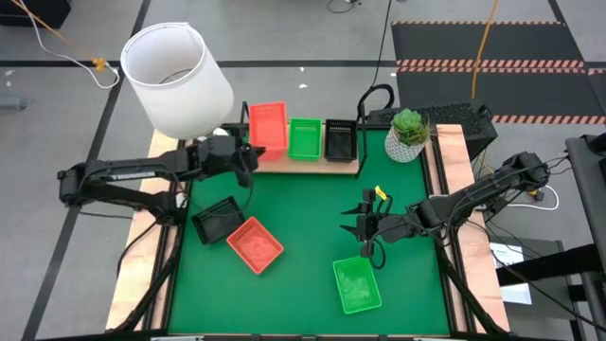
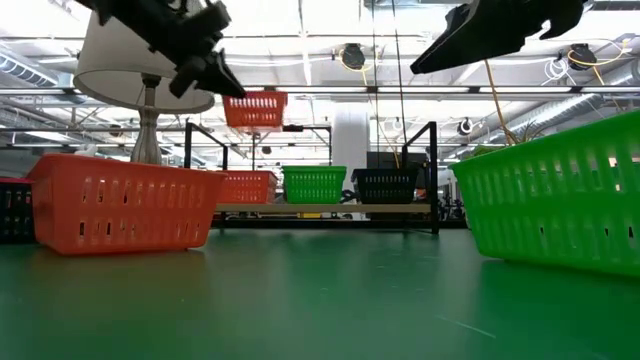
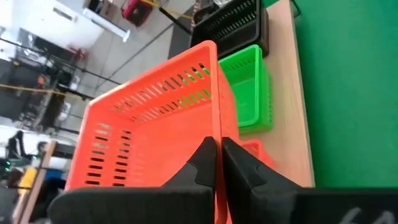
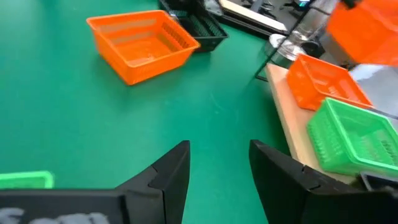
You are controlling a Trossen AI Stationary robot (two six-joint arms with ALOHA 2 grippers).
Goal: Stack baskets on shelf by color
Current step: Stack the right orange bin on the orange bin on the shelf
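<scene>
The wooden shelf [image 1: 312, 163] stands at the table's far edge with an orange basket [image 2: 245, 185], a green basket [image 1: 304, 138] and a black basket [image 1: 341, 140] on it in a row. My left gripper [image 1: 248, 159] is shut on a second orange basket [image 2: 255, 110], held in the air over the shelf's left end. On the green mat lie a black basket [image 1: 218, 220], an orange basket [image 1: 254, 244] and a green basket [image 1: 357, 284]. My right gripper [image 1: 365, 230] hangs open above the mat, just beyond that green basket, with nothing between its fingers. My left gripper pinches one side wall of the orange basket at its rim [image 3: 217, 146], one finger [image 3: 202, 163] on each face of the wall. The fingers come from the table's left, slanting a little downward. The basket is lifted clear, above the orange basket [image 3: 258, 152] on the shelf.
A white lamp [image 1: 175, 80] stands at the far left beside the shelf, and a potted plant [image 1: 407, 133] at the far right. The shelf's black wire ends [image 2: 433, 175] rise at both sides. Open mat lies between the loose baskets and the shelf.
</scene>
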